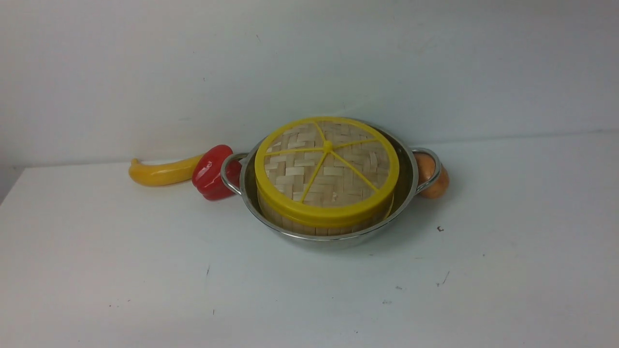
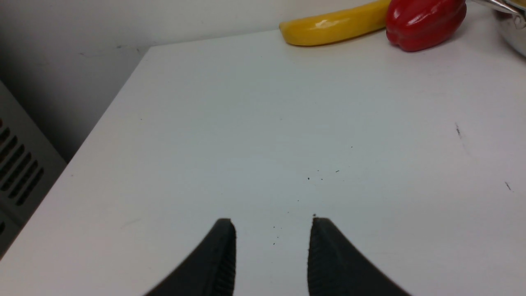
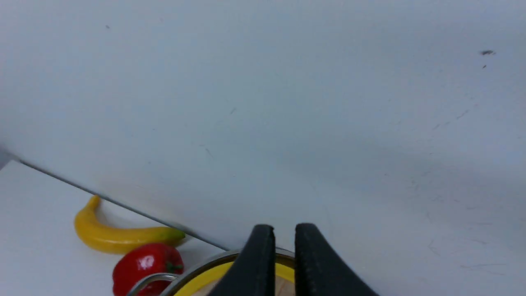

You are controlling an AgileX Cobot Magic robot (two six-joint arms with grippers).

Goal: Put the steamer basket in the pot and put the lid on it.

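The pot [image 1: 338, 232] is seen on the white surface [image 1: 145, 270], with the steamer basket [image 1: 309, 223] seated inside it and the lid [image 1: 326, 169] laid on top of the basket, tilted slightly within the pot. Just beside the pot's left loop handle a red pepper [image 1: 210, 173] is found, and beyond the pepper a yellow banana [image 1: 162, 173]; behind the pot's right handle an orange object [image 1: 433, 176] is partly hidden. The left gripper [image 2: 272, 230] is held spread and empty above bare surface, well apart from the pot. The right gripper [image 3: 284, 234] is held high in front of the pot, its fingers drawn nearly together on nothing.
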